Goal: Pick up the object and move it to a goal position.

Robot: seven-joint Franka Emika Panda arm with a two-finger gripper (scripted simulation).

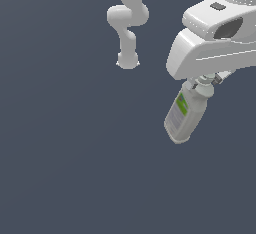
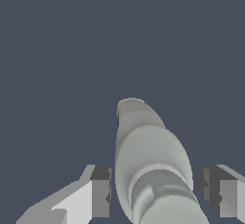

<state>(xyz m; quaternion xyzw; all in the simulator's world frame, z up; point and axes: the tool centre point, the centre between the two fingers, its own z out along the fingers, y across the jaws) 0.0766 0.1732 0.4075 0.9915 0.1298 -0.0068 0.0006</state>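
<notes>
The pale grey-white bottle (image 1: pixel 184 114) with a green-and-grey label hangs tilted below my gripper (image 1: pixel 201 85), cap end up between the fingers and base pointing down toward the exterior view's left. It touches nothing else. In the wrist view the bottle (image 2: pixel 150 156) runs away from the camera between the two dark finger pads (image 2: pixel 101 192), which sit close against its sides near the cap. The gripper (image 2: pixel 154 189) is shut on the bottle. The white hand hides the fingers' upper part in the exterior view.
The robot's base and lower links (image 1: pixel 128 25) stand at the back of the exterior view. A plain dark grey floor (image 1: pixel 75 153) fills the surroundings in both views. No goal marker shows.
</notes>
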